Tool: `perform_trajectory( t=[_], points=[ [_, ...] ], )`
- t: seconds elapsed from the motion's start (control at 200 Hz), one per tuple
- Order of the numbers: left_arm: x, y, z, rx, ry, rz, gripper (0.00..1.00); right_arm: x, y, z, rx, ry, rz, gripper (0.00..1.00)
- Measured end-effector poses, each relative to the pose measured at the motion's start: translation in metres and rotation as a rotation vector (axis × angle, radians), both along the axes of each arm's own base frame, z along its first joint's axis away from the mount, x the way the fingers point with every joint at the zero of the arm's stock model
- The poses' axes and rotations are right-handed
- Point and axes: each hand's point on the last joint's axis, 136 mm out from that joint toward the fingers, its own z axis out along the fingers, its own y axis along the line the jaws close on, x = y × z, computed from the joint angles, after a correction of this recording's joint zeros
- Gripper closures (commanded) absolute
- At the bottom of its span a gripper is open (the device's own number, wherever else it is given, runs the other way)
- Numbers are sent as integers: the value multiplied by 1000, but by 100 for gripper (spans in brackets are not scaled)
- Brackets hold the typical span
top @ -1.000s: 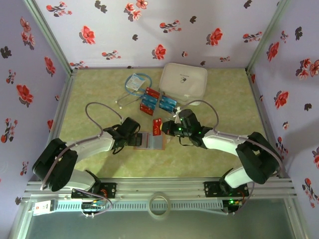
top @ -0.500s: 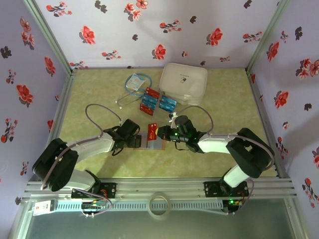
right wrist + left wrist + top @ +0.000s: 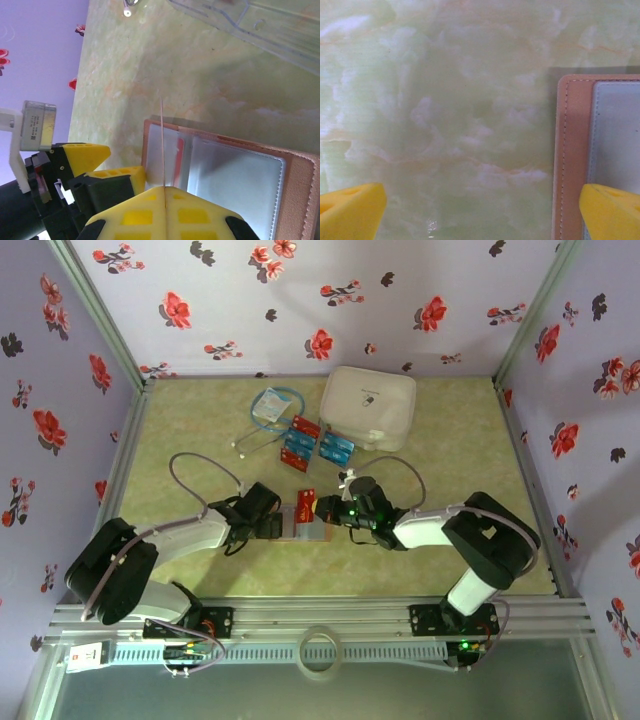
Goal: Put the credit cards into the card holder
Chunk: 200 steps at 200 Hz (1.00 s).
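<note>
The card holder lies open on the table, grey-blue pockets up. From its right side the right arm reaches in, jaws pressed together on a red card (a thin edge-on line from the wrist), slanted over the middle of the holder's far edge. At the holder's left edge the left arm has its jaws spread, one yellow fingertip over the tan border. The other credit cards lie beyond the holder, well apart from it.

The tan-brown card holder lies open and flat, grey-blue pockets up, with one red credit card edge-on over its far edge and other red and blue credit cards clustered well beyond.
</note>
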Motion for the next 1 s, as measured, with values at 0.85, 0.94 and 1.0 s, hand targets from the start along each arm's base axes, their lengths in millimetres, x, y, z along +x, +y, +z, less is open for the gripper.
perform_trajectory(
  t=[0.85,0.94,1.0],
  points=[
    [0,0,0,3,-4,3,0,-5,0,-22,20,12,-11,100],
    [0,0,0,3,-4,3,0,-8,0,-25,16,21,-13,100],
    [0,0,0,3,-4,2,0,-10,0,-26,17,21,-9,100]
  ],
)
